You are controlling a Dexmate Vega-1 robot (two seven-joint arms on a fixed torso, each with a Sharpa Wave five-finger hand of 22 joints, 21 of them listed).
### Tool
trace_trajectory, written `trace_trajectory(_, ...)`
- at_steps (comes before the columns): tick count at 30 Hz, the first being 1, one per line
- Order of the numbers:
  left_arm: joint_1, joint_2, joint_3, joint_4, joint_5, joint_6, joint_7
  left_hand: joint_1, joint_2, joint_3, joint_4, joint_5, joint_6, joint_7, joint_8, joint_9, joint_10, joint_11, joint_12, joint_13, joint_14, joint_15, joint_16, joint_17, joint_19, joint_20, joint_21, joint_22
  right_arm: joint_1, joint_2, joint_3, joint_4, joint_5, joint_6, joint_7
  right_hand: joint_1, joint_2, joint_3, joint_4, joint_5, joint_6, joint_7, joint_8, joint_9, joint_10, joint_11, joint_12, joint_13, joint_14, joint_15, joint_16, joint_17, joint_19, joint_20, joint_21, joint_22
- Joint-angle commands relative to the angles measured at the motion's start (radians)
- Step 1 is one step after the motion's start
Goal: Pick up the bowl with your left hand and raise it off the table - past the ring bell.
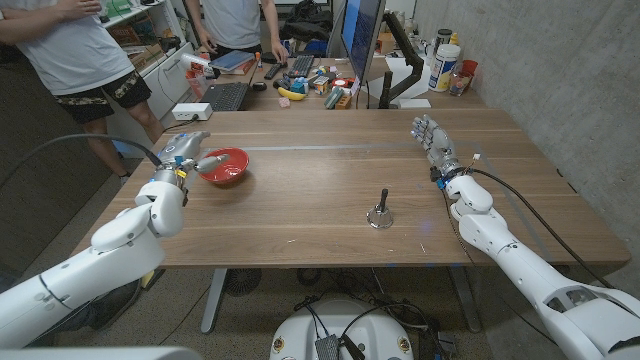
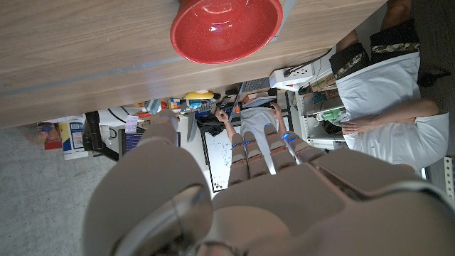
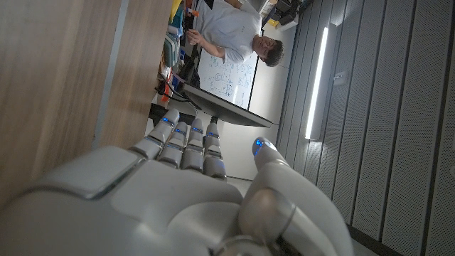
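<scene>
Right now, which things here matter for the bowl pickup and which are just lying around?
For the job: red bowl, left hand, ring bell.
Lying about: keyboard, banana, white bottle on the desk behind; right hand idle.

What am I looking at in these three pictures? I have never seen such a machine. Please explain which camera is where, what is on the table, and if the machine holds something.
This is a robot with two arms, each ending in a hand with fingers. The wide picture comes from a camera on its head, looking down at a wooden table. The other two come from cameras on the wrists, looking along the palm of each hand, so those pictures appear turned.

On the table are a red bowl and a small metal ring bell, well apart from each other. The left hand is right beside the bowl, its fingers reaching its rim, but the bowl is not lifted or gripped. The right hand holds nothing, fingers apart.

People stand behind the table near a cluttered desk.
</scene>
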Motion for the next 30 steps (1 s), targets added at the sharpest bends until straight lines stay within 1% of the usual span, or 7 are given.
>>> trace_trajectory(1, -0.035, 0.045, 0.075, -0.009, 0.014, 0.058, 0.027, 0.009, -0.005, -0.004, -0.004, 0.005, 0.011, 0.001, 0.007, 0.003, 0.007, -0.004, 0.006, 0.002, 0.004, -0.002, 0.004, 0.001, 0.005, -0.002, 0.010, 0.005, 0.005, -0.003, -0.008, -0.007, -0.005, -0.009, 0.005, -0.004, -0.001, 0.002, -0.007, 0.003, 0.006, 0.001, -0.003, 0.005, 0.007, 0.001, -0.003, 0.002, 0.005, 0.003, -0.002, 0.003, 0.008, 0.001, -0.002, 0.002)
trace_trajectory(9, -0.060, 0.064, 0.123, 0.007, 0.010, 0.074, 0.026, 0.010, -0.005, -0.005, -0.003, 0.005, 0.011, 0.000, 0.006, 0.003, 0.003, -0.008, 0.004, 0.002, 0.004, -0.001, 0.002, 0.001, 0.005, -0.001, 0.009, 0.005, 0.009, -0.007, -0.015, -0.020, -0.015, -0.022, -0.001, -0.005, -0.001, 0.002, -0.006, 0.003, 0.005, 0.002, -0.004, 0.005, 0.008, 0.000, -0.002, 0.002, 0.004, 0.003, -0.002, 0.003, 0.009, 0.001, -0.005, 0.002)
trace_trajectory(16, -0.097, 0.076, 0.168, 0.027, 0.001, 0.080, 0.009, 0.010, -0.005, -0.006, -0.003, 0.006, 0.011, 0.000, 0.005, 0.003, 0.005, -0.007, 0.004, 0.002, 0.003, -0.001, 0.001, 0.001, 0.006, -0.001, 0.009, 0.005, 0.017, -0.003, -0.022, -0.016, -0.021, -0.027, -0.001, -0.006, -0.001, 0.002, -0.007, 0.003, 0.005, 0.002, -0.004, 0.005, 0.007, 0.000, -0.003, 0.002, 0.004, 0.003, -0.002, 0.003, 0.010, 0.001, -0.007, 0.002)
trace_trajectory(21, -0.130, 0.078, 0.200, 0.043, -0.004, 0.078, -0.002, 0.010, -0.005, -0.007, -0.003, 0.006, 0.011, 0.000, 0.004, 0.003, 0.004, -0.006, 0.003, 0.002, 0.003, -0.001, 0.001, 0.002, 0.006, 0.000, 0.009, 0.005, 0.031, 0.006, -0.026, 0.006, -0.019, -0.024, 0.010, -0.006, -0.001, 0.002, -0.007, 0.003, 0.005, 0.001, -0.004, 0.005, 0.008, -0.001, -0.003, 0.002, 0.005, 0.004, -0.002, 0.003, 0.010, 0.001, -0.009, 0.002)
trace_trajectory(30, -0.180, 0.075, 0.254, 0.047, 0.015, 0.102, -0.010, 0.010, -0.005, -0.008, -0.003, 0.007, 0.012, 0.000, 0.004, 0.003, 0.005, -0.006, 0.003, 0.003, 0.005, -0.003, 0.000, 0.002, 0.007, 0.000, 0.008, 0.005, 0.054, 0.021, -0.026, 0.053, -0.011, -0.006, 0.037, -0.007, -0.001, 0.002, -0.007, 0.003, 0.005, 0.001, -0.004, 0.005, 0.007, 0.000, -0.003, 0.002, 0.004, 0.004, -0.002, 0.003, 0.011, 0.002, -0.012, 0.002)
